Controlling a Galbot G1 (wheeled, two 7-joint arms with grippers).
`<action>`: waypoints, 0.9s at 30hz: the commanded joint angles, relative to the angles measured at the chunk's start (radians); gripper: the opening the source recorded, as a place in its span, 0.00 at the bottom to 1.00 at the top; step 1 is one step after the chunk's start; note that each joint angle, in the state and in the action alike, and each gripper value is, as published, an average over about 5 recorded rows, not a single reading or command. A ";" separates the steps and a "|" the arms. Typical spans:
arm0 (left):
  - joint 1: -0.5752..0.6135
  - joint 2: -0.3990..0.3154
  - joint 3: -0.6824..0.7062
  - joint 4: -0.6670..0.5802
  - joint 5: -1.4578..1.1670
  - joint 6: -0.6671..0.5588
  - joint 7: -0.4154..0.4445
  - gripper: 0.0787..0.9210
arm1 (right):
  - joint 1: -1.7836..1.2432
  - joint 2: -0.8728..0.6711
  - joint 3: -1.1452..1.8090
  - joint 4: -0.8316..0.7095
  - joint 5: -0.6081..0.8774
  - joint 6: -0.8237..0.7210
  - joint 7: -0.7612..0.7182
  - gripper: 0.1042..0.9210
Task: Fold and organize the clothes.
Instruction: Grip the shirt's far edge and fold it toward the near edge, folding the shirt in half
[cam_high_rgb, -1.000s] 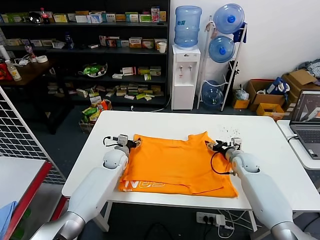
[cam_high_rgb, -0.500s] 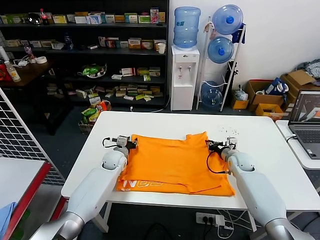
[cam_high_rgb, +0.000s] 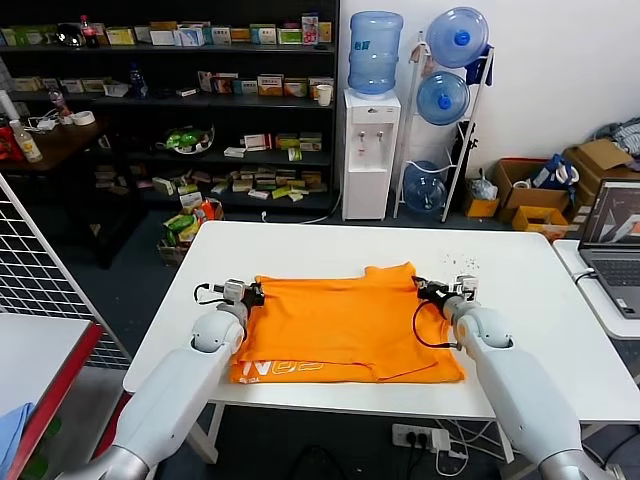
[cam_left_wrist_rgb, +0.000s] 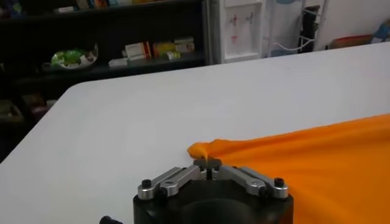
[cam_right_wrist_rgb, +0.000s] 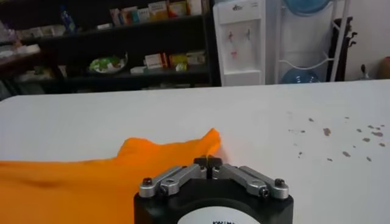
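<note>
1. Head view: the orange T-shirt (cam_high_rgb: 345, 325) lay spread at the centre of the white table (cam_high_rgb: 520, 270), its white lettering (cam_high_rgb: 288, 369) near the lower left edge of the cloth.
2. Head view: the left gripper (cam_high_rgb: 256, 294) sat at the shirt's upper left corner, the right gripper (cam_high_rgb: 418, 288) at its upper right corner; both were clamped shut on orange fabric.
3. Left wrist view: the left gripper (cam_left_wrist_rgb: 208, 163) at lower centre had its fingers pressed together, pinching a bunched tip of the T-shirt (cam_left_wrist_rgb: 304, 155), which ran off toward the right edge.
4. Right wrist view: the right gripper (cam_right_wrist_rgb: 208, 161) at lower centre was closed on the T-shirt (cam_right_wrist_rgb: 91, 179); dark specks (cam_right_wrist_rgb: 341, 143) dotted the table at right.
</note>
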 joint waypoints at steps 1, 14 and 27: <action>0.152 0.126 -0.028 -0.323 -0.024 0.006 -0.012 0.02 | -0.177 -0.091 0.028 0.301 0.057 -0.011 0.091 0.03; 0.438 0.271 -0.075 -0.628 -0.042 0.043 -0.055 0.02 | -0.568 -0.252 0.128 0.709 0.058 -0.119 0.193 0.03; 0.619 0.259 -0.119 -0.709 0.037 0.046 -0.062 0.02 | -0.729 -0.253 0.160 0.789 -0.025 -0.170 0.243 0.03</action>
